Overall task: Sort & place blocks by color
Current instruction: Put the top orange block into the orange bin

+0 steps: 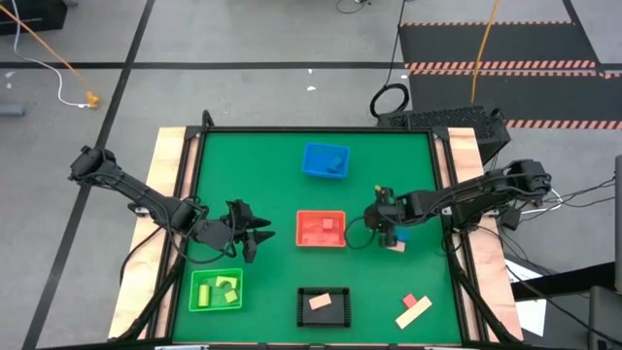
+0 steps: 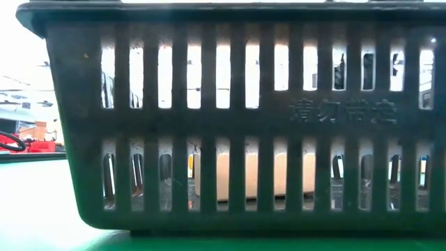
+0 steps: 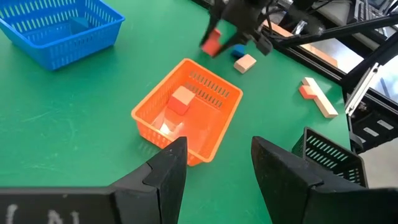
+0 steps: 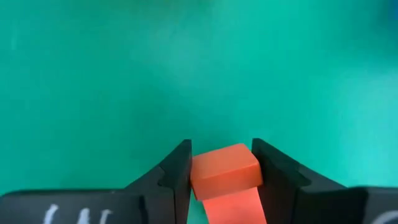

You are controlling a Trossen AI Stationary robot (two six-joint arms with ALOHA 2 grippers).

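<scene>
Blocks, sorting stock, on green surface [image 1: 262, 165]. Right hand [image 4: 221, 171]: fingers clamped on red block [image 4: 224, 171], held just above surface, at 3 o'clock of red bin [image 1: 321, 229]. Tan block [image 3: 245, 63] and blue block [image 3: 237, 53] just beside it. Left hand [image 3: 217, 165]: part open, holding nothing, at 9 o'clock of red bin. Red bin has one red cube [image 3: 181, 99] inside. Green bin [image 1: 216, 290] at 7 o'clock w/ yellow pcs.

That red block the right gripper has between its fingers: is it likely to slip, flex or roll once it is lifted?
The red block looks like a rigid, flat-faced piece, so it should not flex or roll. The right gripper has its fingers flat on two opposite sides, so slipping seems unlikely. It is small, probably light.
</scene>
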